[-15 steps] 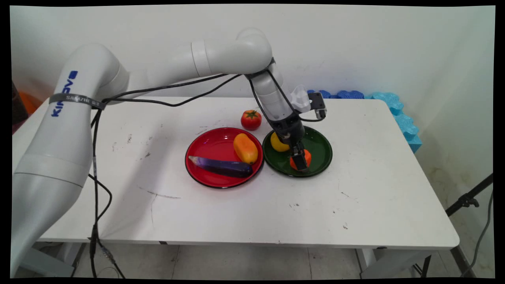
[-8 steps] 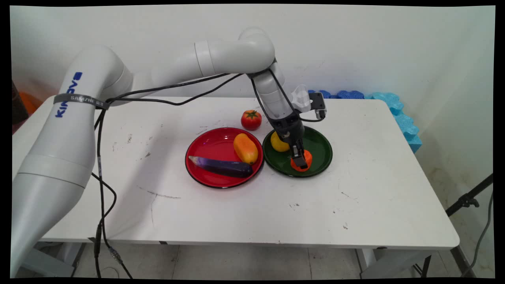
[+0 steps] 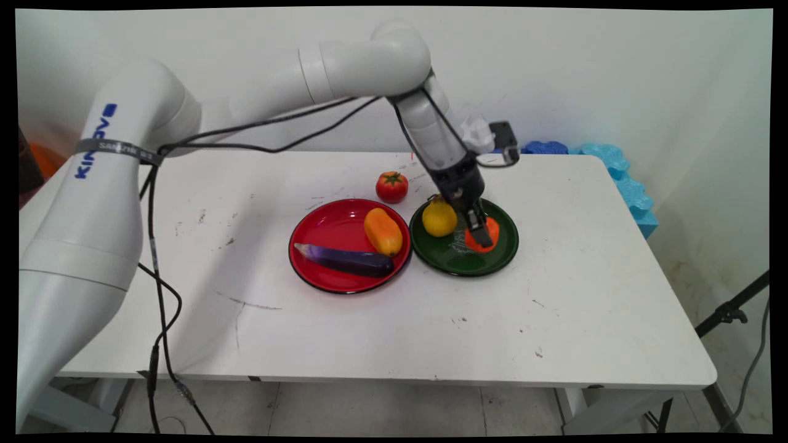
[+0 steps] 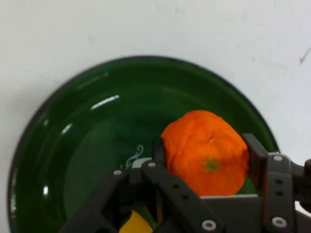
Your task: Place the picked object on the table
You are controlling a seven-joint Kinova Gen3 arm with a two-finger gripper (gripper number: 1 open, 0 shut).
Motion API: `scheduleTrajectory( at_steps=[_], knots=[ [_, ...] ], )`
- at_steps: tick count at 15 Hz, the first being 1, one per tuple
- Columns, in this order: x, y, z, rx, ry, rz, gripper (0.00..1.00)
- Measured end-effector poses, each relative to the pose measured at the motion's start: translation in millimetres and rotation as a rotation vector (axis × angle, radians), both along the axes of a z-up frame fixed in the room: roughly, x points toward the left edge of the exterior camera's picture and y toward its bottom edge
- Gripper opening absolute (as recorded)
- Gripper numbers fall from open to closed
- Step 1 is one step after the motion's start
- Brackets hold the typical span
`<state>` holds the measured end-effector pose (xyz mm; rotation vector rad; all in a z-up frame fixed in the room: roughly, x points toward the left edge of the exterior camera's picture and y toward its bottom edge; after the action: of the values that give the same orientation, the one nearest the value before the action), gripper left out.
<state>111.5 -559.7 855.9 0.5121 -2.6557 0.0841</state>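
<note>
You see the pincer (image 3: 483,232) (image 4: 204,160) closed on the orange (image 3: 484,236) (image 4: 204,151), one finger (image 4: 254,153) pressed to each side of the fruit. In the hand view the orange sits between the pads with its small green star mark facing the camera, and the green plate (image 3: 500,257) (image 4: 73,145) spreads out beneath and beyond it. From the main view you cannot tell whether the orange touches the plate or hangs just clear of it; it lies over the plate's right half.

On the left part of the same plate stands a yellow pear (image 3: 439,217), just beside the pincer's linkage; a sliver of yellow (image 4: 135,224) shows at the bottom edge of the hand view.

Touching or nearly touching the green plate on its left is a red plate (image 3: 317,231). It holds a mango (image 3: 383,231) on its right side and a purple eggplant (image 3: 346,259) lying across its near part, tip pointing left. A tomato (image 3: 392,186) sits on the bench (image 3: 585,307) just beyond the gap between the two plates.

Blue foam pieces (image 3: 609,166) line the far right corner of the bench against the wall.
</note>
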Motion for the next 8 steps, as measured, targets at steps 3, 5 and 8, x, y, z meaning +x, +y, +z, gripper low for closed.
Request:
scheduleTrajectory(
  at_steps=[3, 5, 8],
  knots=[
    [1, 7, 29, -0.016, 0.026, 0.038, 0.0],
    [2, 16, 47, -0.021, 0.042, 0.054, 0.0],
    [10, 36, 74, -0.026, 0.06, 0.057, 0.0]
  ],
)
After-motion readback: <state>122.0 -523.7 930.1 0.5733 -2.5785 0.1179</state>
